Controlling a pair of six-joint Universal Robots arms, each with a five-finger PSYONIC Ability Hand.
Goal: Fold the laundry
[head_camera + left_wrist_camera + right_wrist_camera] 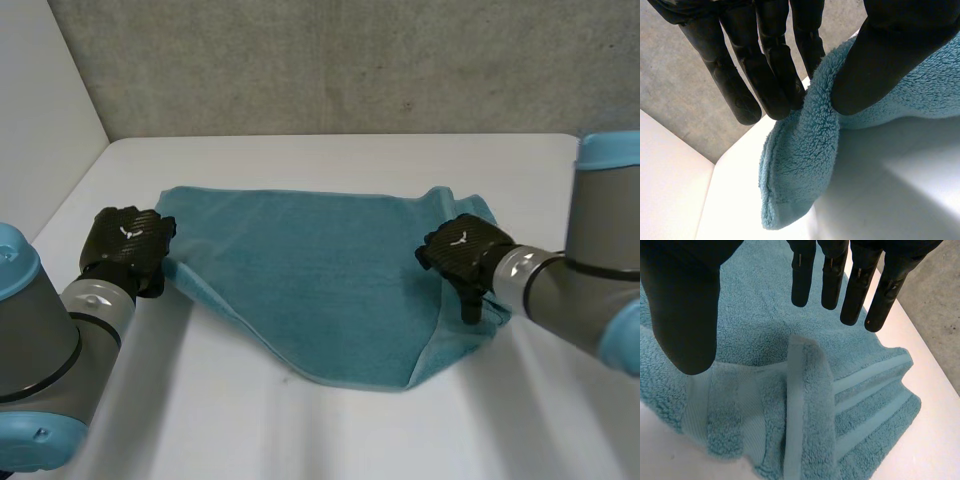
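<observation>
Counter front: the white counter (300,430) is lying bare and smooth at the near side, leaving open room in front of the cloth.
Towel: a teal terry towel (320,280) is lying in the middle of the counter. Its near edge is narrowing to a blunt point and its far edge is running straight from side to side.
Left hand: the left hand (765,70) is pinching the towel's left corner between straight fingers and thumb. The fluffy pile is bulging out of the grip and the hemmed tip is hanging below it.
Right hand: the right hand (685,310) is standing over the towel's right end with fingers straight and thumb spread wide, holding nothing. Under it, flat woven bands are crossing the pile and one hemmed corner is lying folded over.
Far counter: a bare strip is running beyond the towel's far edge.
Wall: a rough grey wall (350,60) is closing the far side, and a smooth white panel (40,90) is closing the left.
</observation>
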